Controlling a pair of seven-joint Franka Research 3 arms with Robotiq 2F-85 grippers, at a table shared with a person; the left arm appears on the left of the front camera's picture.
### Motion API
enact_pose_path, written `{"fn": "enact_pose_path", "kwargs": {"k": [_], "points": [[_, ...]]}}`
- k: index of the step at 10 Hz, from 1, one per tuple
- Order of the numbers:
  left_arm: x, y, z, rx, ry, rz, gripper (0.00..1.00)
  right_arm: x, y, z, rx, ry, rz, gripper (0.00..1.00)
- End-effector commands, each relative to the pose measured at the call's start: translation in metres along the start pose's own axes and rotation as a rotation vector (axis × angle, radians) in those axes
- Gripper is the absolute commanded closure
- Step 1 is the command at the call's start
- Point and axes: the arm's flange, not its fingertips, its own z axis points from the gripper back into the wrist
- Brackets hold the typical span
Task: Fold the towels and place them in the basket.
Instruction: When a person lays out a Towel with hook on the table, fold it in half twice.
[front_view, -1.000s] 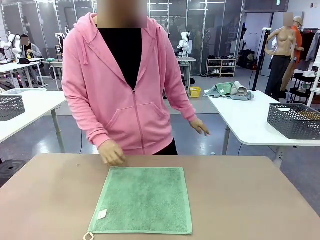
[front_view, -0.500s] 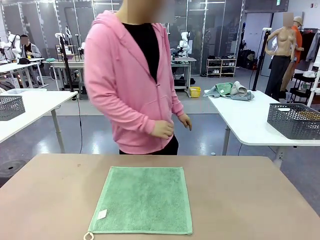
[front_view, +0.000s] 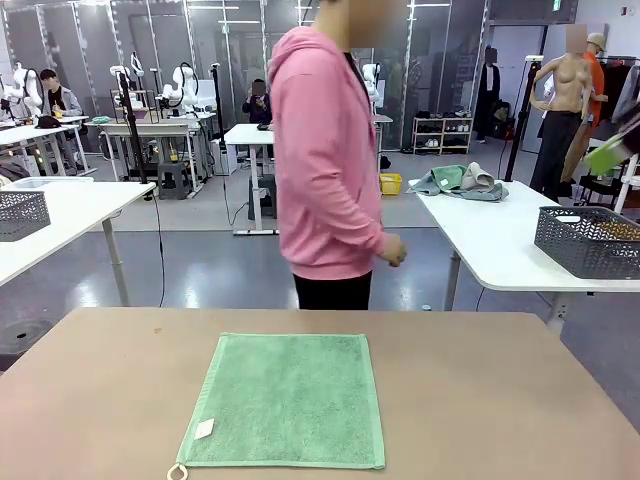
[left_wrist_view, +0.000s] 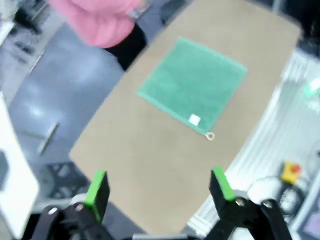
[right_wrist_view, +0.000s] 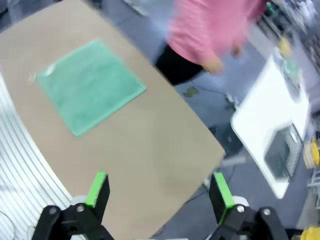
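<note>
Flat and unfolded on the near middle of the tan table (front_view: 480, 390): one mint green towel (front_view: 285, 400), white tag (front_view: 204, 429) by its near left corner, small loop (front_view: 178, 471) sticking out just past that corner. High above the table, well apart from the towel: left gripper (left_wrist_view: 160, 187), jaws wide and empty; right gripper (right_wrist_view: 159, 189), likewise spread, nothing between the pads. At the far edge: person (front_view: 325, 170) in a pink hoodie, side-on, one hand (front_view: 394, 251) at waist height, clear of the towel.
</note>
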Motion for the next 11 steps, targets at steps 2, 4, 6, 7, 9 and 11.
{"fn": "enact_pose_path", "kwargs": {"k": [2,4,6,7,9,11], "points": [[0.018,-0.017,-0.055,-0.059,0.096,-0.413,0.00,0.034,0.053,-0.059,0.136,0.045,0.349,0.00],[0.006,-0.035,-0.114,-0.136,0.159,-0.480,0.00,0.029,0.095,-0.116,0.274,0.130,0.468,0.00],[-0.006,-0.046,-0.161,-0.194,0.169,-0.522,0.00,0.015,0.114,-0.167,0.304,0.170,0.557,0.00],[-0.011,-0.042,-0.178,-0.210,0.208,-0.499,0.00,0.011,0.116,-0.184,0.337,0.177,0.551,0.00],[-0.020,-0.043,-0.193,-0.236,0.237,-0.439,0.00,0.003,0.123,-0.195,0.340,0.200,0.544,0.00],[-0.022,-0.038,-0.194,-0.253,0.265,-0.374,0.00,0.001,0.114,-0.191,0.294,0.231,0.486,0.00]]}}
